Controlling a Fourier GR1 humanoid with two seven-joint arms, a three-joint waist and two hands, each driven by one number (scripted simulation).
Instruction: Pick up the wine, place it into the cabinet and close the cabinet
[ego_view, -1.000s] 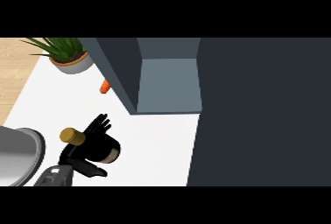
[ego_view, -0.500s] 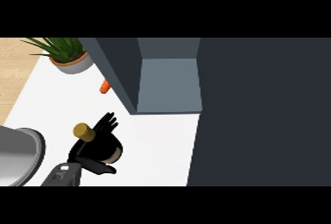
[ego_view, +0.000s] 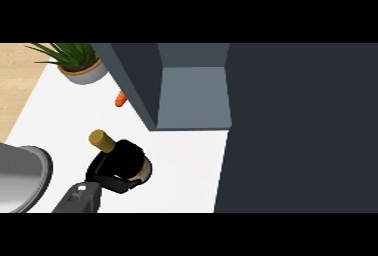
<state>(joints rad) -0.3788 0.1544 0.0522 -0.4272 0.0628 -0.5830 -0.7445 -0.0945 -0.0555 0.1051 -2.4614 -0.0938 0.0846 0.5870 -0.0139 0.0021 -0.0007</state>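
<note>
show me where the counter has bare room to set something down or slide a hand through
Bare white counter runs from the wine bottle to the dark cabinet door, and between bottle and potted plant. It is crowded at lower left, where the left hand grips the bottle beside the metal bowl.

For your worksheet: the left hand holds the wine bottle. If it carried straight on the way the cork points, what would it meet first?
Probably nothing: past the left hand and wine bottle, the cork aims up-left across bare counter, though depth is unclear.
</note>
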